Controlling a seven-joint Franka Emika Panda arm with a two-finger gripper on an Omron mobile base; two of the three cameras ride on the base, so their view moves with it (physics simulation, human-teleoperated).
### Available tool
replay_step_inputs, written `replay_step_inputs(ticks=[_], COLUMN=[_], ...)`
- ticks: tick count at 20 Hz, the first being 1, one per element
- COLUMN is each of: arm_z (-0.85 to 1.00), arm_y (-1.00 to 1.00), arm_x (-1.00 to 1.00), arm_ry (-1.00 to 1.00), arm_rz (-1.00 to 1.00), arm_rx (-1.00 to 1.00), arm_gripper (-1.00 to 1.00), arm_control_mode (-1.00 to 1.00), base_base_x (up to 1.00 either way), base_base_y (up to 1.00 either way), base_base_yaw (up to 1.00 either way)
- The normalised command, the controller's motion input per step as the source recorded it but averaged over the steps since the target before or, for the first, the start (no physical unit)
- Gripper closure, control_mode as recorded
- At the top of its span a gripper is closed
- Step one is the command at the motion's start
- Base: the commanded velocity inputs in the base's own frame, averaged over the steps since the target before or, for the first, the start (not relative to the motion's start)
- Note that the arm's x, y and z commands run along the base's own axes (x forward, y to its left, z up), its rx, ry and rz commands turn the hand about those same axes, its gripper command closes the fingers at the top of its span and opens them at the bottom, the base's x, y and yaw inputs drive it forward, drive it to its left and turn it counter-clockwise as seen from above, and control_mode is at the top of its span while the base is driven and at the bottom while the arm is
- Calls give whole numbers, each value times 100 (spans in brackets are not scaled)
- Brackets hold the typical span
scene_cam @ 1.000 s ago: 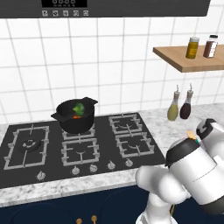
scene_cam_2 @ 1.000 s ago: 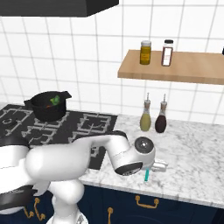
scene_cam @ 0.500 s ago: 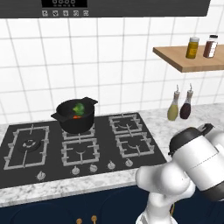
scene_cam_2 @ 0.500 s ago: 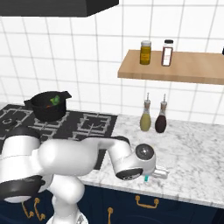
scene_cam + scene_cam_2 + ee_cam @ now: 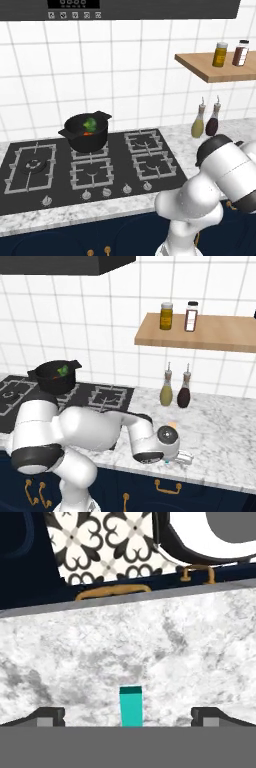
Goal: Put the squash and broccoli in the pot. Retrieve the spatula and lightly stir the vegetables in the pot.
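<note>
End effector (image 5: 128, 714), fingers spread apart, straddles the slim teal spatula handle (image 5: 130, 706) lying on the marble bench (image 5: 150, 652); likely light, rigid, smooth: grip mid-handle.

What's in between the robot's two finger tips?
In the hand view, the spatula's teal handle end lies on the marble counter, midway between the open gripper's tips, touching neither.

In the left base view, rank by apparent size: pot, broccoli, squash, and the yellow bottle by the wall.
1. pot
2. yellow bottle
3. broccoli
4. squash, partly hidden in the pot, so its rank is unsure.
</note>
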Motion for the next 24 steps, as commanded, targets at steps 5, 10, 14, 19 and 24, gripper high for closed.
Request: replay_step_inputs(ticks=[5,10,14,19,24], arm_z=[-18,-34,-51,-45,-11], arm_y=[-15,-11,0,0,1], arm_x=[27,6,0,0,0], arm_ry=[3,1,0,0,0], arm_rz=[0,0,0,0,0], arm_rx=[4,2,0,0,0], arm_gripper=[-100,-100,-100,100,100], arm_control_mode=[-100,-100,-100,-100,-100], base_base_x=[0,0,0,0,0], base_base_y=[0,0,0,0,0], base_base_yaw=[0,0,0,0,0])
